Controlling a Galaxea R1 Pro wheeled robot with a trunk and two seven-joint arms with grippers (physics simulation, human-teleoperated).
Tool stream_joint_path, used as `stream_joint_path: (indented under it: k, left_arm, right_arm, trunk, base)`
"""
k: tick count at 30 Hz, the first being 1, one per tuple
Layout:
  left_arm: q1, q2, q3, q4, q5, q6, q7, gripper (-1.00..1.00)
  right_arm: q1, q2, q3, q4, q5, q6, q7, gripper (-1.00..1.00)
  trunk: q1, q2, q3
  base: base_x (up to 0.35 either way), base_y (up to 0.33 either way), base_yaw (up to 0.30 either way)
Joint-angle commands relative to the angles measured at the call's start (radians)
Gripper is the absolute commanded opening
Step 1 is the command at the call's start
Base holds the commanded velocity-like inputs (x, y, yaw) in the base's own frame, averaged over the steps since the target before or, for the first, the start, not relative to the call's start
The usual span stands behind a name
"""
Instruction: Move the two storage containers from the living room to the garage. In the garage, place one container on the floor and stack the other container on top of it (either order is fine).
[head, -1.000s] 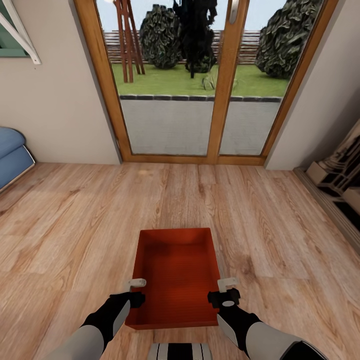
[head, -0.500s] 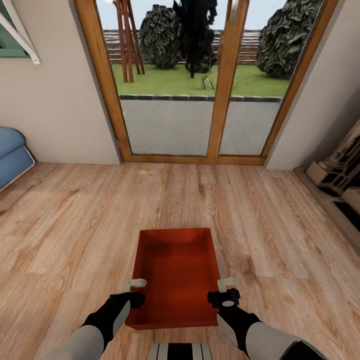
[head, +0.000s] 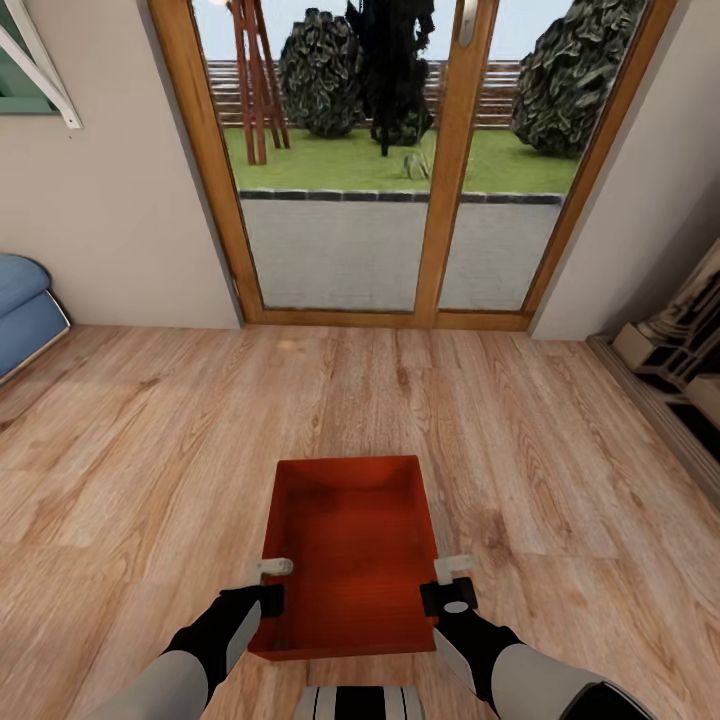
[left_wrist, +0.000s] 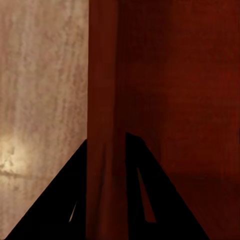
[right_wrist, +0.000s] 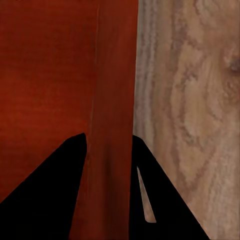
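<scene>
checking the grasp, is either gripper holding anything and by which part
Both hold one storage container: left gripper pinches its left side wall, right gripper its right side wall.

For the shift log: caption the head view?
Both grippers, left and right, clamp the storage container's side walls before the glass doors.

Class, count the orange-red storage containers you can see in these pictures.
1. The storage container sits low over the wood floor, before the glass doors. A second may be out of view.
</scene>
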Motion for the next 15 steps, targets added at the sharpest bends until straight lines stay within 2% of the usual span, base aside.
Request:
stream_joint_path:
  k: [1, 10, 15]
  left_arm:
    - [0.000, -0.001, 0.010, -0.003, -0.022, 0.007, 0.003, -1.00]
    - [0.000, -0.002, 0.013, -0.003, -0.022, 0.007, 0.004, -1.00]
    - [0.000, -0.002, 0.014, -0.003, -0.022, 0.009, 0.003, -1.00]
  right_arm:
    - [-0.001, 0.000, 0.003, 0.002, -0.014, -0.006, -0.005, -1.00]
    - [0.000, -0.001, 0.003, 0.002, -0.015, -0.006, -0.005, -1.00]
    - [-0.001, -0.001, 0.003, 0.002, -0.015, -0.006, -0.005, -1.00]
  trunk:
    - [0.000, 0.000, -0.001]
    - [0.000, 0.000, -0.001]
    - [-0.006, 0.008, 0.018]
  base:
    - [0.000, 0.000, 0.000]
    - [0.000, 0.000, 0.000]
    - [0.000, 0.000, 0.000]
